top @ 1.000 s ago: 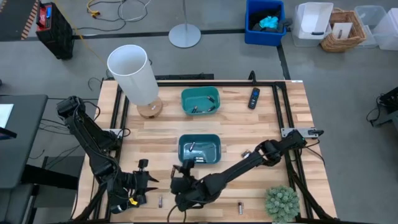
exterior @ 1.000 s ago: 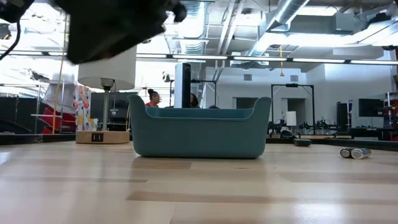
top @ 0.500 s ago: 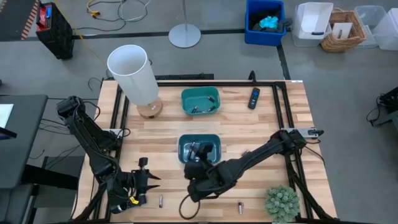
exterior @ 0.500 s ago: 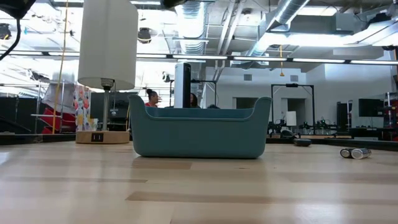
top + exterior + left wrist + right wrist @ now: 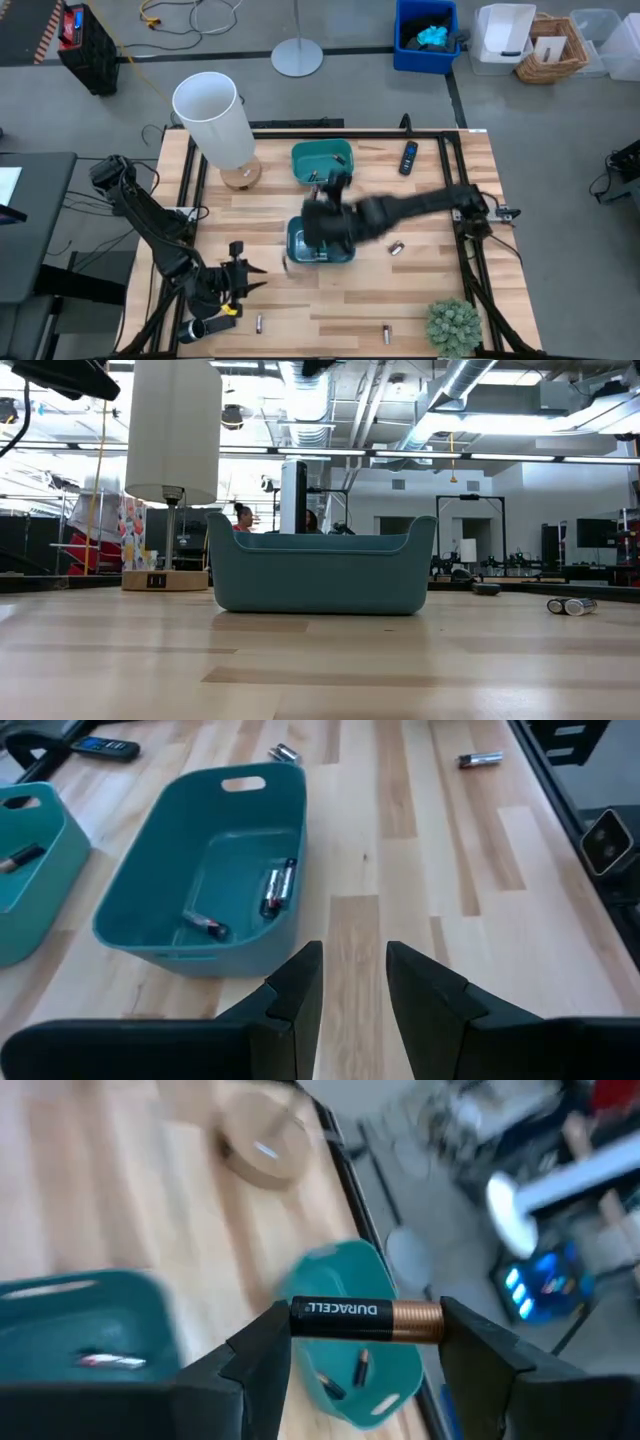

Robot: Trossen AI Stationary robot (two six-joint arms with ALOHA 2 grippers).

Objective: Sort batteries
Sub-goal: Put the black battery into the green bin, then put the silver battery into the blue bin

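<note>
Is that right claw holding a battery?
Yes, the right gripper pinches a black-and-copper battery crosswise between its fingers.

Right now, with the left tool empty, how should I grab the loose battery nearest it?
Take that battery mid-barrel from straight above. It lies flat on the table, so the left tool should close across its round sides, not its ends.

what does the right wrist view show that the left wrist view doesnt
Only the right wrist view shows the right gripper shut on a Duracell battery, and the lamp base. Only the left wrist view shows the open left gripper, the remote, and loose batteries on the table. Both show the two teal bins, near bin and far bin, with batteries inside.
</note>
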